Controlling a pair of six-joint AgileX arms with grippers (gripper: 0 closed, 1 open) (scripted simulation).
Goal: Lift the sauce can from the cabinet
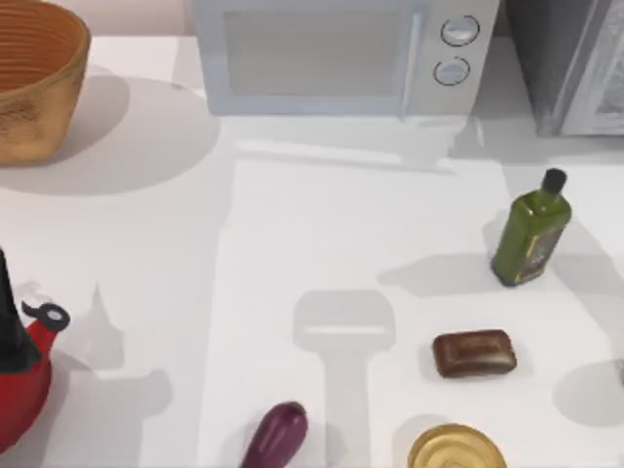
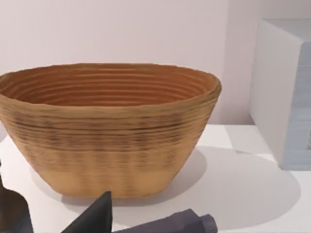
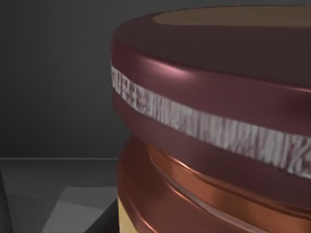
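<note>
The right wrist view sat very close to the sauce can (image 3: 214, 126), a short cylinder with a glossy brown lid, a dark maroon upper band crossed by a pale stripe, a coppery ridge and a tan lower label, standing against a dark grey interior that I judged to be the inside of the cabinet (image 1: 570, 63), the large boxy unit with a dark speckled side and pale framed door at the surface's far right corner. Whether the right arm's jaws were open or gripping the can, I could not tell. The left arm looked idle at the surface's left edge, by the red kettle, facing the woven tan basket (image 2: 109, 128); its dark jaw parts showed at the edge of that wrist view, but their state was unclear too. On the white surface (image 1: 292, 253) stood a white microwave with two round knobs (image 1: 341, 54) at the far edge, a green bottle with a black cap (image 1: 531, 234) toward the right edge, a brown bar (image 1: 475, 353), a gold-topped yellow can (image 1: 456, 448) and a purple eggplant (image 1: 276, 434) at the near edge, and a red kettle (image 1: 24, 375) at the left edge. The risk, as I judged it: the glossy, ridged can could slip if gripped off-centre, or catch the cabinet's frame if lifted too steeply in that tight space.
</note>
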